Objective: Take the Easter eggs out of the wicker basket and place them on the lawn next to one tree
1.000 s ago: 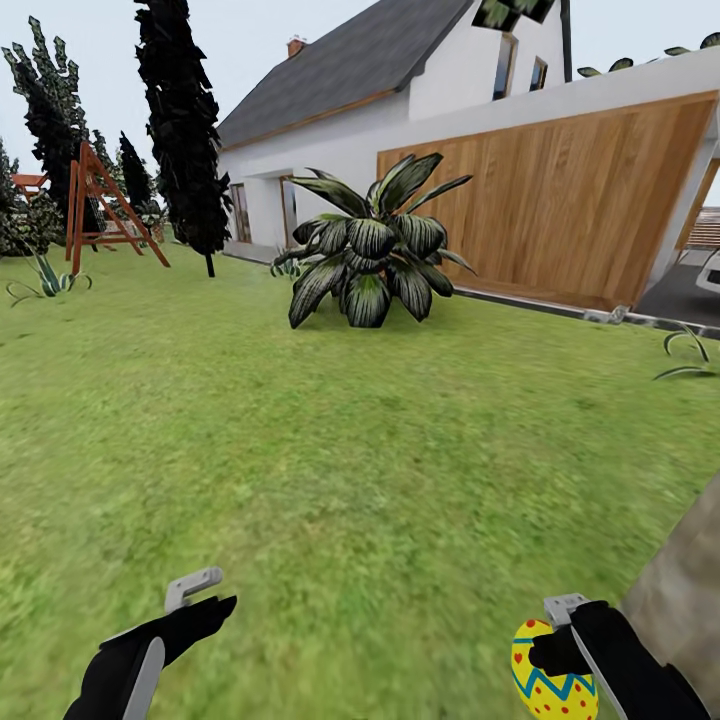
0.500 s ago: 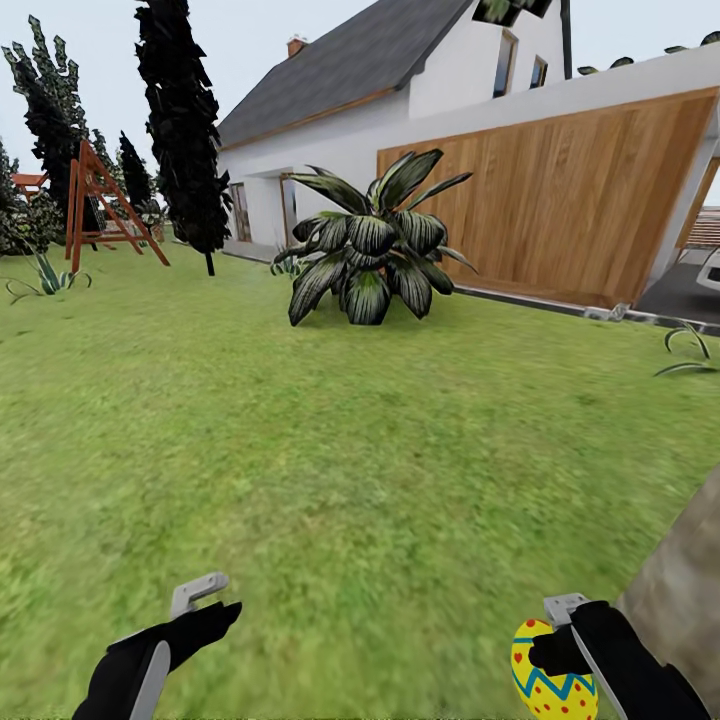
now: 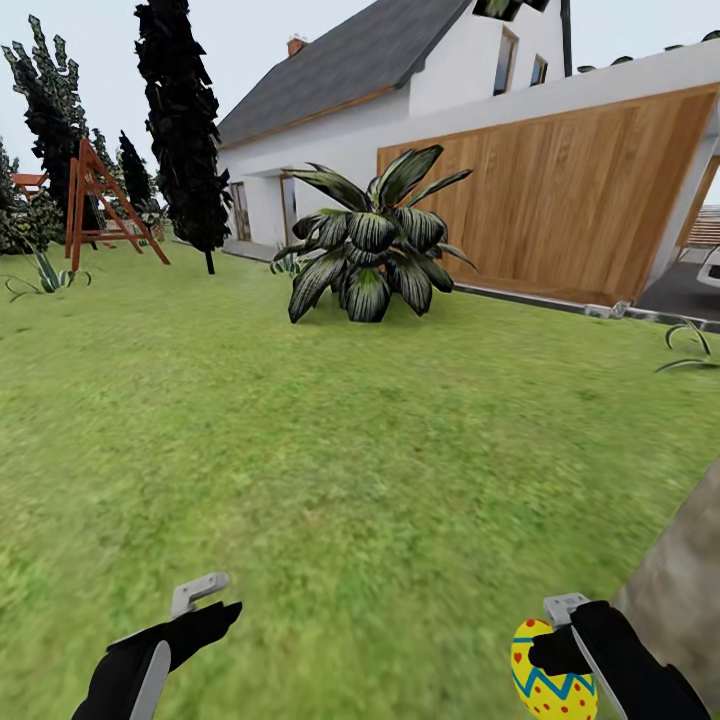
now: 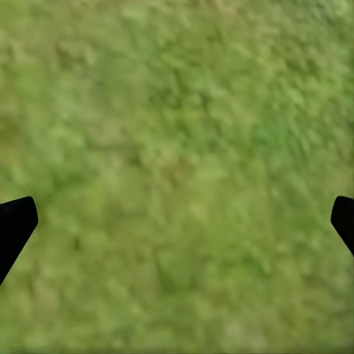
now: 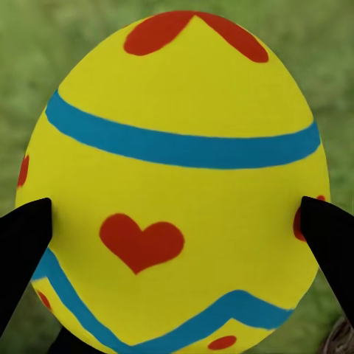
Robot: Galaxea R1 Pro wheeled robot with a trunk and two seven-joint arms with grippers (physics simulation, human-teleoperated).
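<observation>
Our right gripper (image 3: pixel 548 650) is clamped on an egg (image 3: pixel 552 672), held low over the lawn (image 3: pixel 350 460) beside the tree (image 3: pixel 680 590). Our left gripper (image 3: pixel 195 600) hangs wide open, holding nothing, above grass.

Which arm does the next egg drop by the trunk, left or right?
Right. The right gripper is shut on an Easter egg, and the grey-brown tree trunk rises right beside that arm. The left gripper is open over bare lawn, farther from the trunk.
</observation>
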